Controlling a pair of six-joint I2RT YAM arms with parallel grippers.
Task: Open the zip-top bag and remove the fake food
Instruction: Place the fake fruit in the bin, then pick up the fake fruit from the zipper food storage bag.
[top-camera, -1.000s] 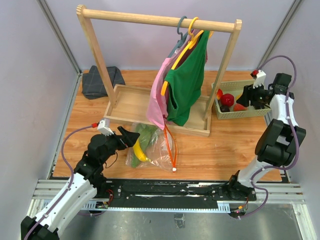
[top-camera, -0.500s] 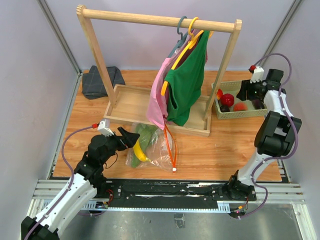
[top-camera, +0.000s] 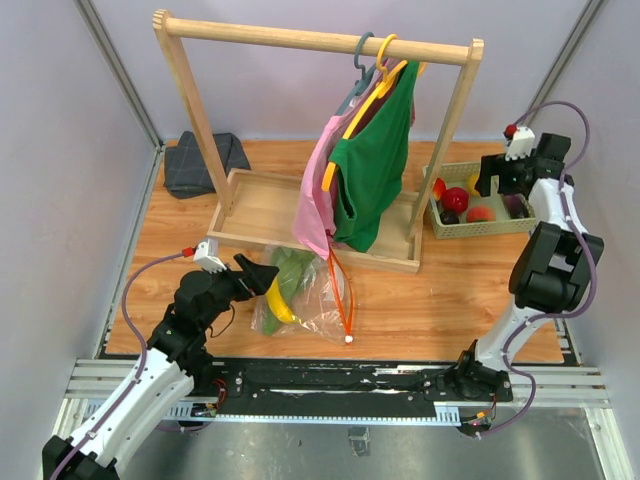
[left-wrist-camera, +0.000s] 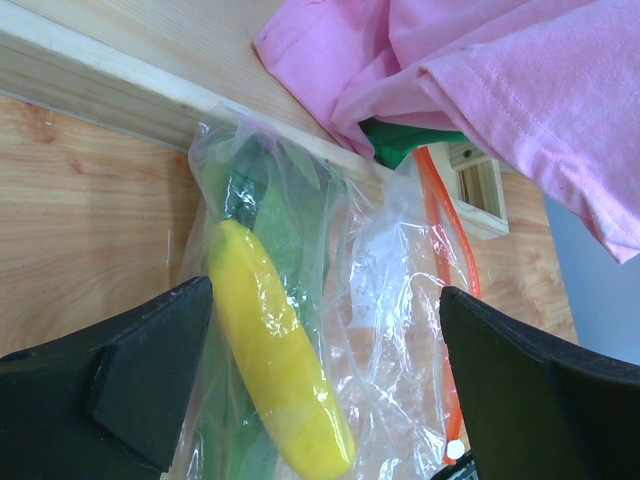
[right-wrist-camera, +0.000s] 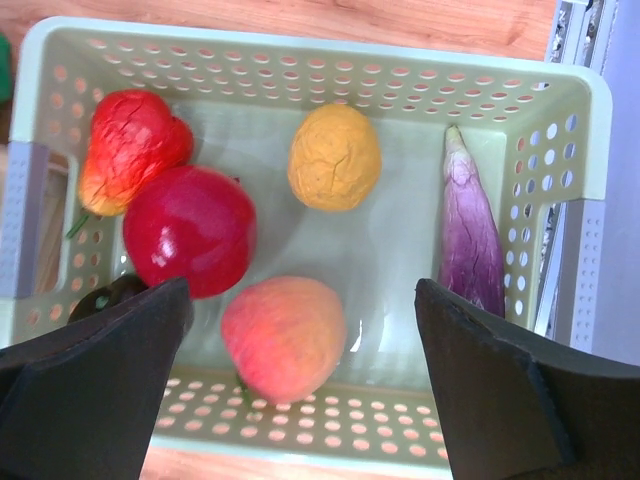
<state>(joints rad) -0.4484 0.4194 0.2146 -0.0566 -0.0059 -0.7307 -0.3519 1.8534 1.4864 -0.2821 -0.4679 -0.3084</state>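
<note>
Bag part-emptied: some fake food is in the basket, while the banana and greens remain to be fetched.
The zip-top bag (top-camera: 312, 300) lies on the near worktop (top-camera: 450, 290), left of centre, under the hanging pink garment (left-wrist-camera: 480, 70), with a banana (left-wrist-camera: 275, 360) and green leafy pieces (left-wrist-camera: 250, 190) inside. The left pincer (left-wrist-camera: 325, 330) hovers over it, spread wide and empty. The right pincer (right-wrist-camera: 300, 300), also spread and empty, hangs above the far-right basket (right-wrist-camera: 300, 45), which holds a peach (right-wrist-camera: 283, 335), an eggplant (right-wrist-camera: 468, 240) and red fruits. Next, I judge, a pincer must enter the bag's mouth and pinch the banana.
</note>
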